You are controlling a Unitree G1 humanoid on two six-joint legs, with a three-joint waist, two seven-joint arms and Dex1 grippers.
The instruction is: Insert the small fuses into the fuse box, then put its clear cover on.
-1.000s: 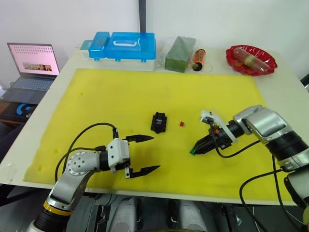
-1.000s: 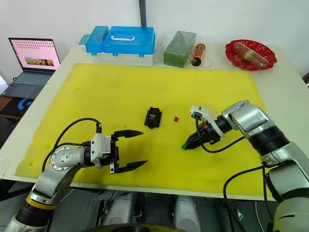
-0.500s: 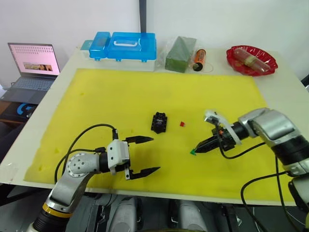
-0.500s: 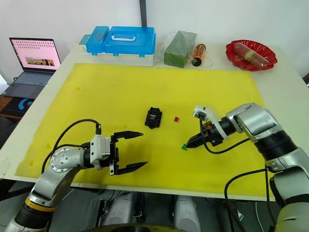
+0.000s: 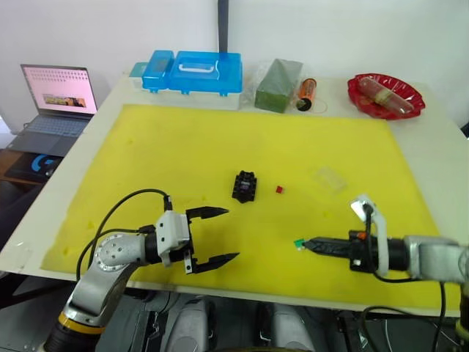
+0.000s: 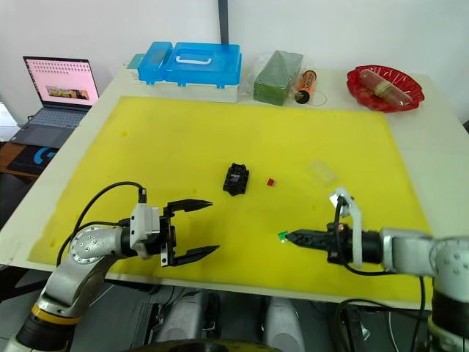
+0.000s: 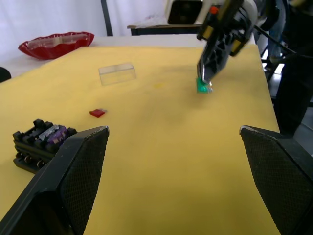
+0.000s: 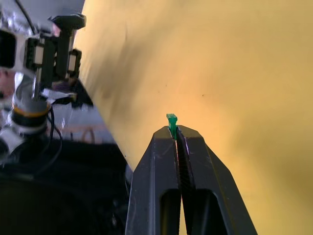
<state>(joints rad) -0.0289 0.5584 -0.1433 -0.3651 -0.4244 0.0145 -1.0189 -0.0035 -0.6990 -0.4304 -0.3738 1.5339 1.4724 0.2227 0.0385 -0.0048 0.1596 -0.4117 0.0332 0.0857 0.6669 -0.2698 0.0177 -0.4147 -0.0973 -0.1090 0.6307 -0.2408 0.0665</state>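
The left gripper (image 5: 212, 236) hovers low over the near part of the yellow mat (image 5: 183, 147), its fingers spread wide with nothing between them. Beyond its fingertips and a little to the right sits the fuse box (image 5: 243, 186), with the red fuse (image 5: 278, 189) lying loose just right of it. The left wrist view shows what the head views cannot: pale and purplish fuses already seated in the box's slots.

Further right, the clear cover (image 5: 329, 178) lies flat on the mat, well apart from both grippers. The right gripper (image 5: 308, 243) reaches in low from the right near the mat's front edge, fingers pressed together on the green fuse (image 5: 299, 243), which sticks out past their tips; the right wrist view shows that pinch plainly.

Between the two grippers the mat is bare, as is the broad stretch beyond the fuse box. The blue case (image 5: 192, 72) stands on the bench (image 5: 440, 154) at the far edge.
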